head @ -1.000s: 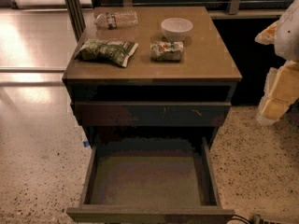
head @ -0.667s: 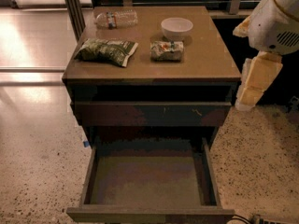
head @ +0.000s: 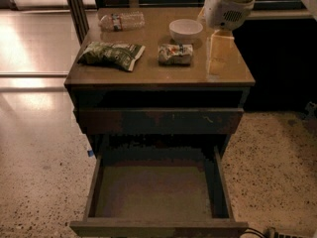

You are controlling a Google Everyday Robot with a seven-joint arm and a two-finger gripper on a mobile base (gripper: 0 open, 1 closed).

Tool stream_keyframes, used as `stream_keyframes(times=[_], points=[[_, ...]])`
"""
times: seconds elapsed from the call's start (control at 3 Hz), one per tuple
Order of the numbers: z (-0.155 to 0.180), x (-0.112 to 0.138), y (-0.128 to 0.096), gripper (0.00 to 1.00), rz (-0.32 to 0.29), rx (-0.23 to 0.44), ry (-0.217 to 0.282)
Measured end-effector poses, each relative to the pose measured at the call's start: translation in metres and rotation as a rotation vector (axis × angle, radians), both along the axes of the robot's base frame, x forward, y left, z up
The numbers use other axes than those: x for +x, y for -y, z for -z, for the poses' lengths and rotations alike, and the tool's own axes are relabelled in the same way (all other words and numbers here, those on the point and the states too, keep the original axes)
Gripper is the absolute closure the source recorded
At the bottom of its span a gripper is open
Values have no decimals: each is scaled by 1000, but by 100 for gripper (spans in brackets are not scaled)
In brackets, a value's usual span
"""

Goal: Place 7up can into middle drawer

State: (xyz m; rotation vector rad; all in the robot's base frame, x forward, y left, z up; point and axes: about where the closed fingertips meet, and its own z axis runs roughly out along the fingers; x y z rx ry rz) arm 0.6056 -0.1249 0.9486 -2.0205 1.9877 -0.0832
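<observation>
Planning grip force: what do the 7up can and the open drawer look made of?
The 7up can looks like thin metal, silvery-green and dented. The middle drawer: dark wood walls, matte grey-brown floor, maybe fibreboard. The tool hangs over the cabinet top on its right side, right of the can.

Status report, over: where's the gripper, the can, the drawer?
Gripper over cabinet top, right side, just right of 7up can. Can lying on top, white bowl behind it. Middle drawer open below.
</observation>
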Motion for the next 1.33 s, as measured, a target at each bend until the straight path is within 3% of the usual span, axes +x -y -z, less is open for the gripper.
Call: stream_keyframes(times=[0.33, 0.67, 1.33], points=[[30, 60, -16, 0, 27, -102, 20], [33, 65, -16, 0, 31, -92, 31], [69, 126, -9, 0, 51, 12, 75]])
